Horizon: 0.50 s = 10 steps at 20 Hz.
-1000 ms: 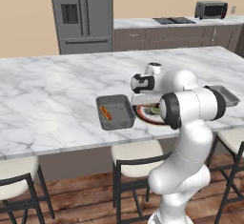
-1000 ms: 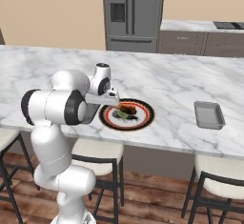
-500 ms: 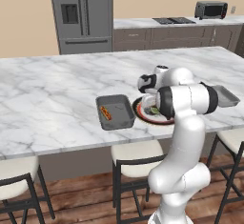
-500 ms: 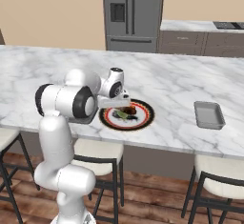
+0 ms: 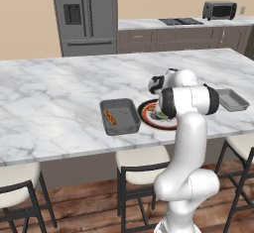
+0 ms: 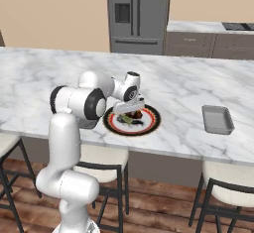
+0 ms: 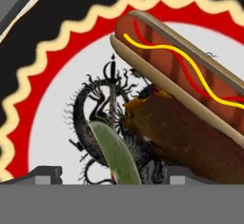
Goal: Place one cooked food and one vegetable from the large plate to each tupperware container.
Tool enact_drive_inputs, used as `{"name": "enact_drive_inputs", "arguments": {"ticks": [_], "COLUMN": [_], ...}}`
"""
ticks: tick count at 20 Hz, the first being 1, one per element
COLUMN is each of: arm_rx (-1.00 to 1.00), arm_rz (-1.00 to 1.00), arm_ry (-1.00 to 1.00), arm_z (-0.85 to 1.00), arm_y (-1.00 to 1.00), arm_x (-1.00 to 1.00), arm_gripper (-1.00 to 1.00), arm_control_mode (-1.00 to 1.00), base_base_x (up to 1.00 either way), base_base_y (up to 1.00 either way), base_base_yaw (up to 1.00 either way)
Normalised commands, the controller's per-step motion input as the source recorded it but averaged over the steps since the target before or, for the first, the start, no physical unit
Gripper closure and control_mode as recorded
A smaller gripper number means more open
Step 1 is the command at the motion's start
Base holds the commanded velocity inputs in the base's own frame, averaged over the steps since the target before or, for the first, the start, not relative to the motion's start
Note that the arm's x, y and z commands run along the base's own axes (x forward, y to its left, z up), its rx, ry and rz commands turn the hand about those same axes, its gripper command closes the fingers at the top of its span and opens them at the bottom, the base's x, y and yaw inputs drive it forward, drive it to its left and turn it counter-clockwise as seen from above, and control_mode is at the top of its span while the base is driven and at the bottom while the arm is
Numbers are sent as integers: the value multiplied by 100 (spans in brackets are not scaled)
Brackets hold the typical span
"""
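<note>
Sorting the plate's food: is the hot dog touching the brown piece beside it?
Touching. In the hand view the hot dog bun lies directly against the brown piece, no plate showing between.

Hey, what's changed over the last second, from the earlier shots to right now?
The arm has swung its gripper lower, down over the large plate, closer to the food. In the hand view its fingertips straddle a green vegetable beside a hot dog; nothing is gripped yet. The larger tupperware container, with its hot dog already inside, and the smaller one stayed put.
</note>
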Motion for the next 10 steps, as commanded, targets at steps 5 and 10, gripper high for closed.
{"name": "enact_drive_inputs", "arguments": {"ticks": [5, 10], "arm_rx": [0, 0], "arm_rz": [17, 12], "arm_ry": [1, 4], "arm_z": [-32, -32], "arm_y": [-6, 0], "arm_x": [0, -43], "arm_gripper": [-100, -100], "arm_control_mode": [-100, -100], "base_base_x": [0, 0], "base_base_y": [0, 0], "base_base_yaw": [0, 0]}}
